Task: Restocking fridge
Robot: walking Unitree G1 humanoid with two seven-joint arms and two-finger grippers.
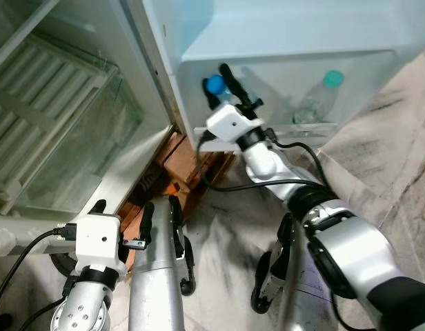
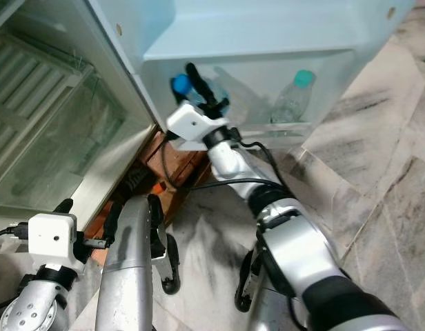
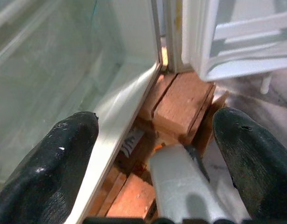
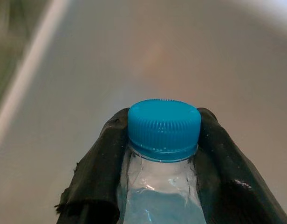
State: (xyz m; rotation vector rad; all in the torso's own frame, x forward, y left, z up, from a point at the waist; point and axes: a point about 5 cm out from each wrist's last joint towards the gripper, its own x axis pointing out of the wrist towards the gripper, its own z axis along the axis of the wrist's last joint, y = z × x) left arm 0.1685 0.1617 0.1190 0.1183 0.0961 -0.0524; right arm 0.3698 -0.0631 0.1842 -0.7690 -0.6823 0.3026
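There, a blue-capped water bottle (image 4: 163,154) sat in the fridge door shelf (image 1: 316,127), clamped at the neck by the right gripper (image 1: 223,88), its fingers (image 4: 94,179) pressed on both sides. A second, teal-capped bottle (image 1: 319,100) lay farther along. The left gripper (image 3: 153,158) hung low near wooden blocks (image 3: 181,105), fingers wide.

The white fridge door shelf (image 1: 295,76) is viewed downward from both head cameras; a blue-capped clear bottle (image 4: 163,140) is seen closely from the right wrist.
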